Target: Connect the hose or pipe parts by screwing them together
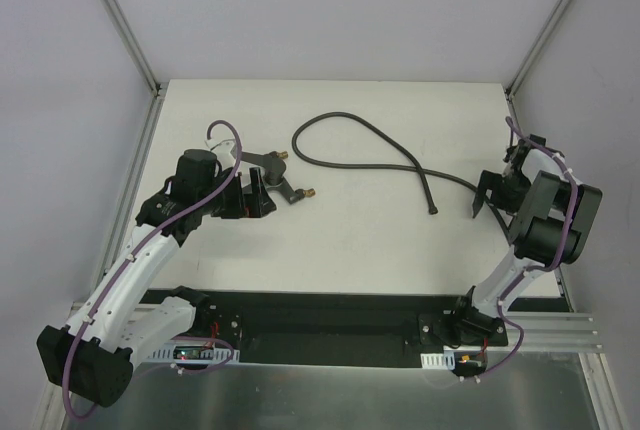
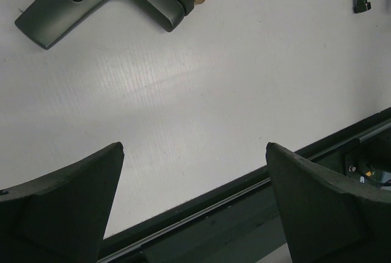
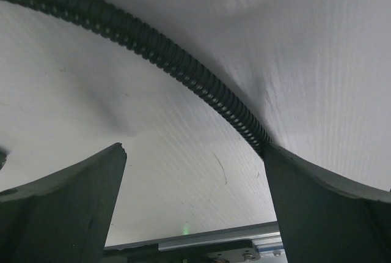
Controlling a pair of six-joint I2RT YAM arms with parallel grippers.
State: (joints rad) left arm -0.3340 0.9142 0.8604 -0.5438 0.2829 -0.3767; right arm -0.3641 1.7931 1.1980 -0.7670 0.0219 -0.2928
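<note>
**A robot test cell in a lab**

A white desk (image 1: 370, 250) is boxed in by plain pale panels (image 1: 330, 10), joined at the corners by bare aluminium struts (image 1: 120, 20). The left arm (image 1: 125, 275) and right arm (image 1: 500, 285), both white and black, are bolted to a black base plate (image 1: 330, 325) at the near edge. Slotted metal rail (image 1: 565, 330) runs beside the plate, and purple cables (image 1: 66, 390) trail along the arms.
</note>
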